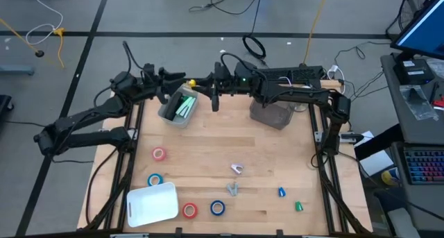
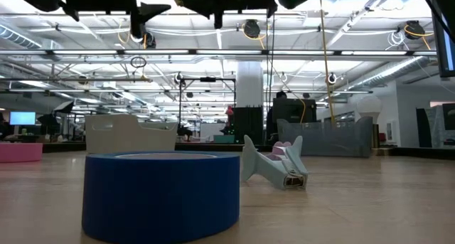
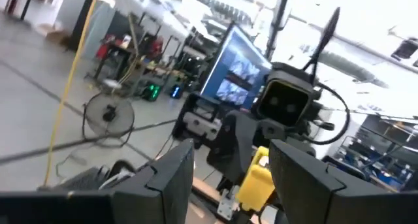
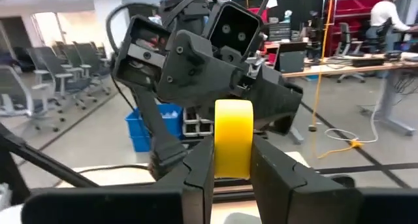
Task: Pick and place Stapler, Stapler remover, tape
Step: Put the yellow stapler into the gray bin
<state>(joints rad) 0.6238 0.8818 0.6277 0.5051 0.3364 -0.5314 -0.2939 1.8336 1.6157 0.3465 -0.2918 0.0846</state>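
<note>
My right gripper (image 4: 233,160) is shut on a yellow object (image 4: 233,129) with a rounded top, high above the table's far side (image 1: 191,82). My left gripper (image 3: 232,168) faces it, open, its fingers standing on either side of the yellow object (image 3: 255,181) with a gap showing. Red tape rolls (image 1: 159,153) (image 1: 189,209) and blue tape rolls (image 1: 154,180) (image 1: 218,207) lie flat on the wood. Two pale staple removers (image 1: 237,168) (image 1: 232,189) lie near the middle. Small blue (image 1: 282,192) and green (image 1: 299,206) items lie to the near right. My right gripper pinches the yellow object between its two fingers, on the lower part of its two flat sides (image 4: 219,155). The fingers run about level and point toward the table's left. The object stands upright past the fingertips, lifted clear of the table.
A clear bin (image 1: 166,113) holding green things stands below the grippers. A grey bin (image 1: 270,114) sits under the right arm. A white tray (image 1: 151,202) lies at the near left. In the low view a blue tape roll (image 2: 162,194) fills the foreground.
</note>
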